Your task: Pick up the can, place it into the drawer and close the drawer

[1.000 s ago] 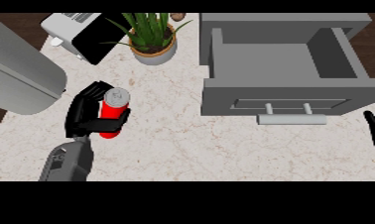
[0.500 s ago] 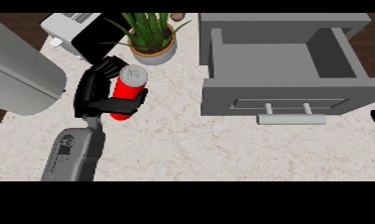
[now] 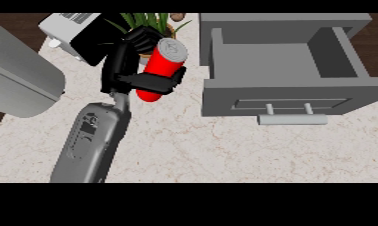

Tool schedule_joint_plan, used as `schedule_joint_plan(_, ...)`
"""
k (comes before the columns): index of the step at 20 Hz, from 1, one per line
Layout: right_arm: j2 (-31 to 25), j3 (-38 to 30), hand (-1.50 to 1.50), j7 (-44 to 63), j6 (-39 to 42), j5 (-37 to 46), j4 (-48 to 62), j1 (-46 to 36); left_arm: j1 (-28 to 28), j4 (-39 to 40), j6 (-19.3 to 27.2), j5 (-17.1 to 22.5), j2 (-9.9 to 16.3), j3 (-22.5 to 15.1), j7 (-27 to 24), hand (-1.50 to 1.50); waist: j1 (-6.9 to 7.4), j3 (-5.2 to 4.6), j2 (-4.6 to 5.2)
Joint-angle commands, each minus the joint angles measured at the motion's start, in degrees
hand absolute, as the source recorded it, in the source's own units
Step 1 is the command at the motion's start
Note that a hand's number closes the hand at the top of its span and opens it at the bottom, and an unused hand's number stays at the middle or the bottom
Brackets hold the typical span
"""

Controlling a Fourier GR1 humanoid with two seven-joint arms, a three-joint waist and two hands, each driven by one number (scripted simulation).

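I have the can (image 3: 161,70) clamped in my left hand (image 3: 129,72), fingers and thumb curled round its red body about midway down, with the silver top tilted up toward one o'clock. It sits to the left of the open drawer (image 3: 284,67), at about nine o'clock from the drawer's tray and apart from its left wall. I judge the can to be stiff and light, with a smooth round wall that could slip or roll within a wrap; holding it across the middle, as I do, looks the sensible place, since the ends would let it pivot. Whether it is lifted off the counter (image 3: 221,150) or resting on it I cannot tell from straight above. My fingers hide a band of the can's side, and my hand covers part of the potted plant (image 3: 148,22) at twelve o'clock. The drawer handle (image 3: 292,119) shows at the front, but the drawer's depth is hard to read. My right hand is not visible anywhere.
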Motion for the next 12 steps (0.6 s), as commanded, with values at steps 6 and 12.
schedule_joint_plan(6, -0.48, 0.35, -1.5, 3.62, -1.72, 1.9, 1.1, -4.53, -19.39, 8.39, 8.52, 0.3, -0.04, -5.25, 5.93, 1.5, -0.43, -0.02, 0.21)
schedule_joint_plan(12, 1.38, 4.71, -1.5, -0.43, -1.21, 3.01, -0.97, 1.39, -29.46, 17.49, 11.84, 2.54, -0.04, -4.69, 7.21, 1.5, -0.73, -0.01, 0.19)
